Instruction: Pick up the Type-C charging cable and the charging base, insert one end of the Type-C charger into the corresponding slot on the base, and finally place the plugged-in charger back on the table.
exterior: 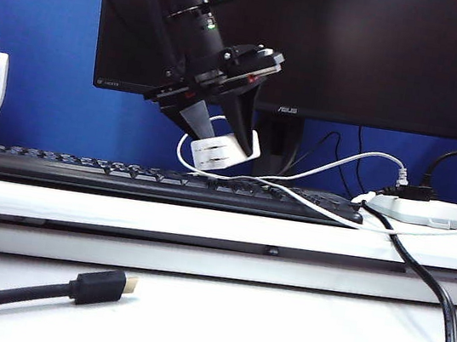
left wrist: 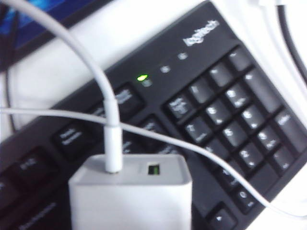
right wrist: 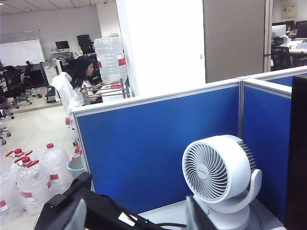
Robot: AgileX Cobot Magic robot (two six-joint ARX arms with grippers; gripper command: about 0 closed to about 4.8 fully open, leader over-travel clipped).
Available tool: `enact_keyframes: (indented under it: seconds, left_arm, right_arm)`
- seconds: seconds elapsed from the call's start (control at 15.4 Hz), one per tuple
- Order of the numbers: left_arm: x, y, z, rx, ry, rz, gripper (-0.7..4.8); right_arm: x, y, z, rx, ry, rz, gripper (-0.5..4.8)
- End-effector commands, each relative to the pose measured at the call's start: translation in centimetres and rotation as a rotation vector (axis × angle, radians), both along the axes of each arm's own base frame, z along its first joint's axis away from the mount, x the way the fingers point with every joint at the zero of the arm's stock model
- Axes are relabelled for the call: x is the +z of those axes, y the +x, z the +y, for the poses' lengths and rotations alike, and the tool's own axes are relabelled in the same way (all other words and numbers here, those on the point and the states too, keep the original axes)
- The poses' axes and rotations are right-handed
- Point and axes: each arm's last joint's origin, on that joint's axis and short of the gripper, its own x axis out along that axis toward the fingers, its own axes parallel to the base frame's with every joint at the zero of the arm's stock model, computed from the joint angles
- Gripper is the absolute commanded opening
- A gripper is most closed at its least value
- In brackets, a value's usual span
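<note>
Left gripper (exterior: pixel 216 139) fingertips hidden behind the charging base (exterior: pixel 218 153); base cut off by the left wrist frame edge; right gripper (right wrist: pixel 136 215) fingers cropped at the frame edge; keyboard (left wrist: pixel 216 110) legends blurred, unreadable.

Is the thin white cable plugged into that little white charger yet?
Plugged in: the Type-C charging cable has its plug seated in one port of the charging base, held by the left gripper above the keyboard.

Cable (left wrist: pixel 111 143) in charging base (left wrist: pixel 132 196), above keyboard (left wrist: pixel 225 110)
</note>
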Motion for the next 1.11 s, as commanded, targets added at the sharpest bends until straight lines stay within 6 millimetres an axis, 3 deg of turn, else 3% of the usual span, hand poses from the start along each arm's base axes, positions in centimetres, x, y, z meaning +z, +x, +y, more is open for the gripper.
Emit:
enact_keyframes:
  seconds: [0.07,0.13,0.2,0.33,0.39,0.46,0.52,0.85,0.98,1.11]
  left_arm:
    - [0.3,-0.4,-0.3,-0.013,0.008,0.000,4.36]
    - [0.3,-0.5,-0.3,-0.013,0.013,0.008,4.42]
    - [1.0,-0.9,0.0,-0.011,0.010,0.006,3.90]
    - [2.0,-1.2,0.2,-0.013,-0.004,-0.018,2.80]
    - [3.5,-1.8,0.7,-0.013,-0.027,-0.050,1.18]
    - [4.2,-2.2,0.9,-0.013,-0.037,-0.065,0.64]
    - [8.1,-4.2,2.3,-0.012,-0.096,-0.148,-0.06]
    - [15.6,-9.6,6.2,-0.011,-0.228,-0.339,-0.06]
    - [19.6,-13.9,9.2,-0.031,-0.298,-0.490,-0.06]
    - [22.1,-17.4,11.8,-0.022,-0.344,-0.599,-0.06]
  right_arm:
    - [0.4,-0.8,-0.4,0.002,0.011,-0.022,2.75]
    - [0.4,-0.8,-0.4,0.001,0.009,-0.018,2.74]
    - [0.4,-1.0,-0.5,-0.026,0.009,-0.005,2.71]
    - [0.4,-1.2,-0.7,-0.050,0.008,-0.011,1.87]
    - [0.5,-1.7,-0.9,-0.056,-0.002,-0.042,0.47]
    - [0.5,-1.8,-1.0,-0.056,-0.003,-0.051,0.02]
    - [1.0,-2.8,-1.5,-0.085,0.013,-0.069,-0.06]
    - [1.0,-5.2,-3.3,-0.340,-0.004,-0.068,-0.06]
    - [0.7,-7.6,-4.8,-0.492,-0.054,-0.061,-0.06]
    - [0.4,-9.5,-5.9,-0.559,-0.073,-0.035,-0.06]
